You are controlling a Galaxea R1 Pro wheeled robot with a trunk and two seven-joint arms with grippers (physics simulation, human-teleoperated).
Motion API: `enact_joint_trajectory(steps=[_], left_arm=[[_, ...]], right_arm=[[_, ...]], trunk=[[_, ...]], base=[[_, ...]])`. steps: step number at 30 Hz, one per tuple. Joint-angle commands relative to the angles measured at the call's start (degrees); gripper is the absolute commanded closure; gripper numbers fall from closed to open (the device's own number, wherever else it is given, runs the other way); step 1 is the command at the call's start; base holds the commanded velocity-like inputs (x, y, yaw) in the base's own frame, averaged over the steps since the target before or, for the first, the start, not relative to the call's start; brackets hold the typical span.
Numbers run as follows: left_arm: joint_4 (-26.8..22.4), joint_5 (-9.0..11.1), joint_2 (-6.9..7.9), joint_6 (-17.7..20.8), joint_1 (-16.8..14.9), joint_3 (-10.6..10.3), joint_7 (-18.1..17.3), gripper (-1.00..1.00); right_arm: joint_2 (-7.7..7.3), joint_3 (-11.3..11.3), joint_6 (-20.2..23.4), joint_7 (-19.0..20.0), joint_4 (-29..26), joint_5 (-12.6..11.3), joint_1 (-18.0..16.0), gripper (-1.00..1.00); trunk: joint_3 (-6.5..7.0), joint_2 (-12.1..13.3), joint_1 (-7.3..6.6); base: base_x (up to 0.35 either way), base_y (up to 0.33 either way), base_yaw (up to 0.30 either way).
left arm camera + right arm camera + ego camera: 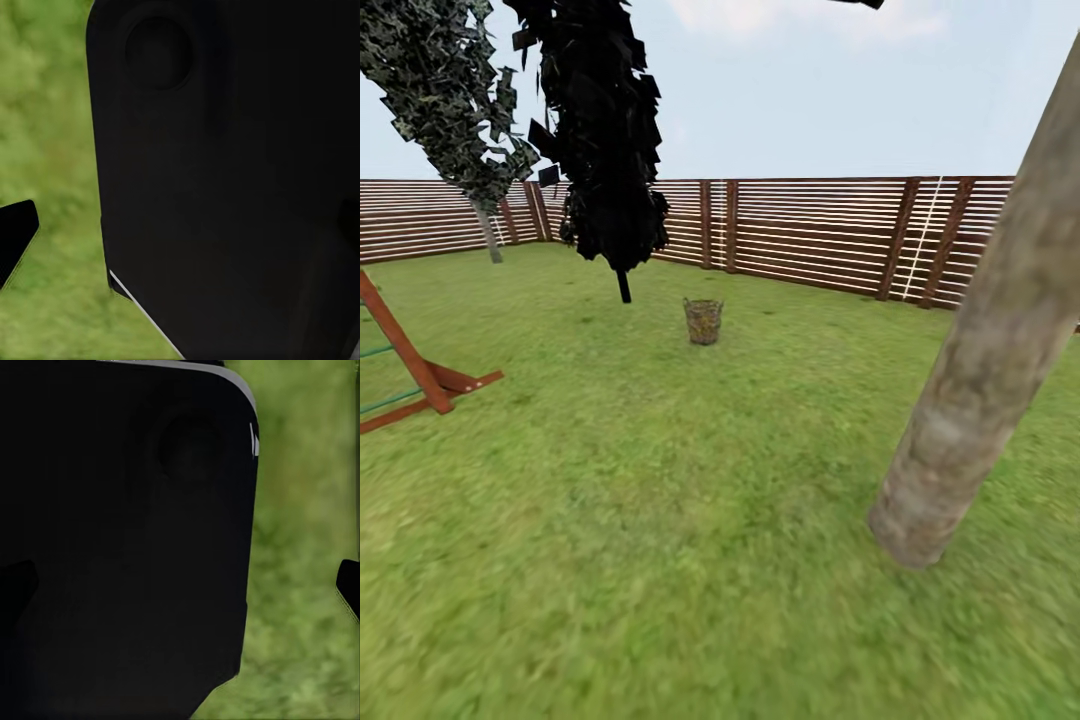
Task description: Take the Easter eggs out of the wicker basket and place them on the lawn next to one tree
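- Out on the lawn (660, 520), the wicker basket (703, 321) stands upright, well ahead of the robot, to the right of the dark cypress-like tree (605, 150) and in front of the slat fence (810, 230), apart from both.
- Pale mottled tree (980, 370) leans up from the grass near the robot, well apart from the basket on its right; likely drop spot.
- Playset leg (410, 370) sits far to the basket's left.
- Eggs: cannot make them out; the basket is too small and far to see inside, presumably still in it.
- Handling guess: eggs look to be light, rigid, smooth and rounded, so slippery; grip across the middle, gently. Deep narrow basket means reaching straight down from above; light wicker may tip or drag if bumped.
- Left wrist view: dark robot body (225, 187) blocks most, blurred grass beside it, one dark fingertip (15, 232) at the edge.
- Right wrist view: same dark body (127, 540), fingertip (349, 585) at the edge.
- Either end effector: clenched or released, cannot tell; nothing seen held.
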Motion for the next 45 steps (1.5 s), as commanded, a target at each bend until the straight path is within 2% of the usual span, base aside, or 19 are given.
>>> enact_joint_trajectory(steps=[1,22,31,45], left_arm=[[-0.1,0.0,-0.01,-0.1,0.0,0.0,0.0,-1.00],[-0.1,0.0,-0.01,-0.1,0.0,0.0,0.0,-1.00],[-0.1,0.0,-0.01,-0.1,0.0,0.0,0.0,-1.00],[-0.1,0.0,-0.01,-0.1,0.0,0.0,0.0,-1.00]], right_arm=[[-0.01,0.0,-0.2,0.0,0.0,0.0,0.0,-1.00],[-0.01,0.0,-0.2,0.0,0.0,0.0,0.0,-1.00],[-0.01,0.0,-0.2,0.0,0.0,0.0,0.0,-1.00],[-0.01,0.0,-0.2,0.0,0.1,0.0,0.0,-1.00]], trunk=[[-0.04,0.0,0.03],[-0.47,0.0,0.03],[-1.04,0.0,0.03],[-1.09,0.0,0.03]], base=[[0.336,0.000,-0.018],[0.336,0.000,-0.036],[0.336,0.000,0.000],[0.336,0.000,0.000]])
